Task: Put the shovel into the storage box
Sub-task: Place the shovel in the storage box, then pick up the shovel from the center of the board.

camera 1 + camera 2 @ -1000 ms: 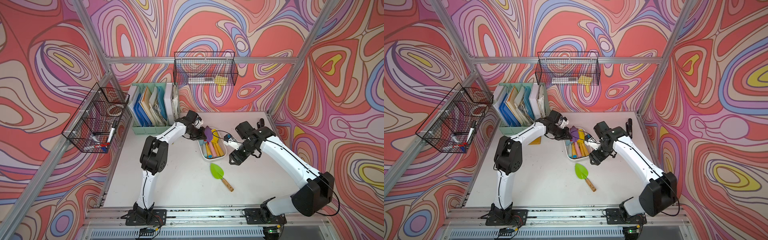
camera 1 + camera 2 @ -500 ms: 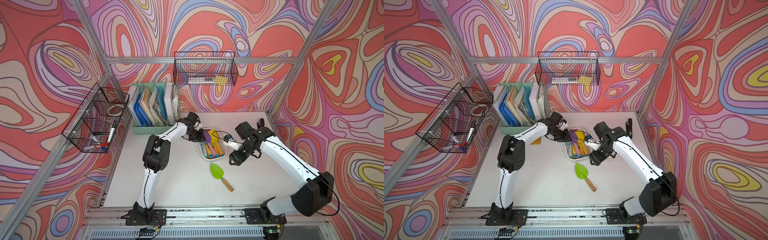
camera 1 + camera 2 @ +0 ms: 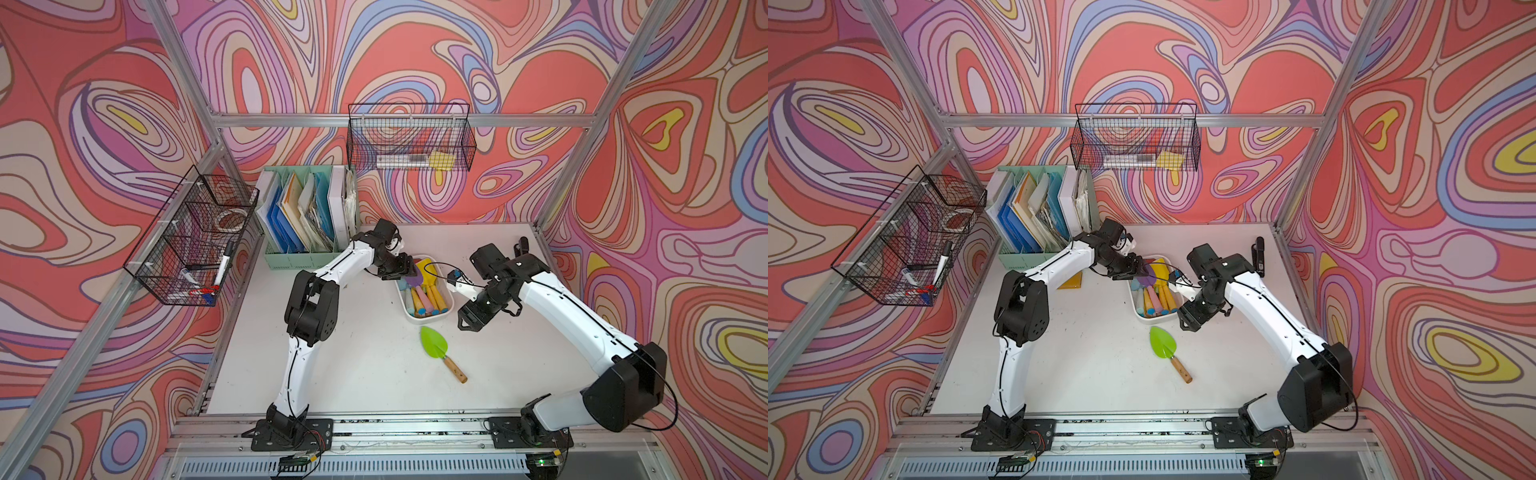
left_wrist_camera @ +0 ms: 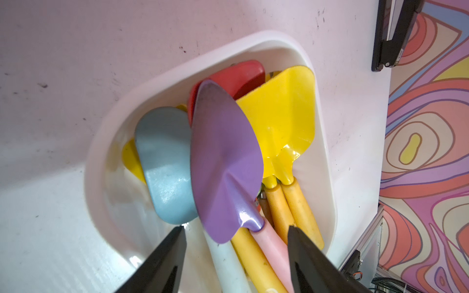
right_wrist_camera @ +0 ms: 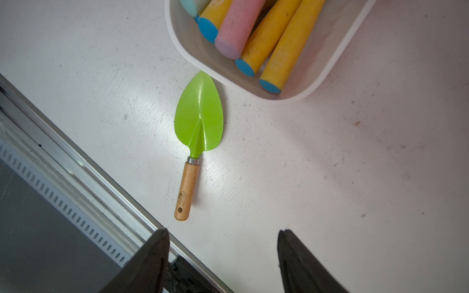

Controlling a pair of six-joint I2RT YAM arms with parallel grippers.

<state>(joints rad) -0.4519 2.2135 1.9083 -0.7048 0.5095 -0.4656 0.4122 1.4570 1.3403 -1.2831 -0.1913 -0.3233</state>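
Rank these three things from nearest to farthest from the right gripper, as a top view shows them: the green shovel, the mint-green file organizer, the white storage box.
From the right gripper:
1. White storage box, its near end right beside the gripper.
2. Green shovel, on the table toward the front edge, just past the box's end.
3. Mint-green file organizer, far off at the back, on the left arm's side.

The left arm rises from its base at the table's near edge, bends at a black elbow joint, and stretches its white forearm toward two o'clock in both top views. The left gripper (image 3: 409,272) points down with its two black fingers (image 4: 162,261) spread apart, nothing between them. The right arm climbs from its base, folds at a large black elbow, and reaches toward ten o'clock. The right gripper (image 3: 467,324) hangs pointing downward, its fingers (image 5: 149,261) parted wide and empty.
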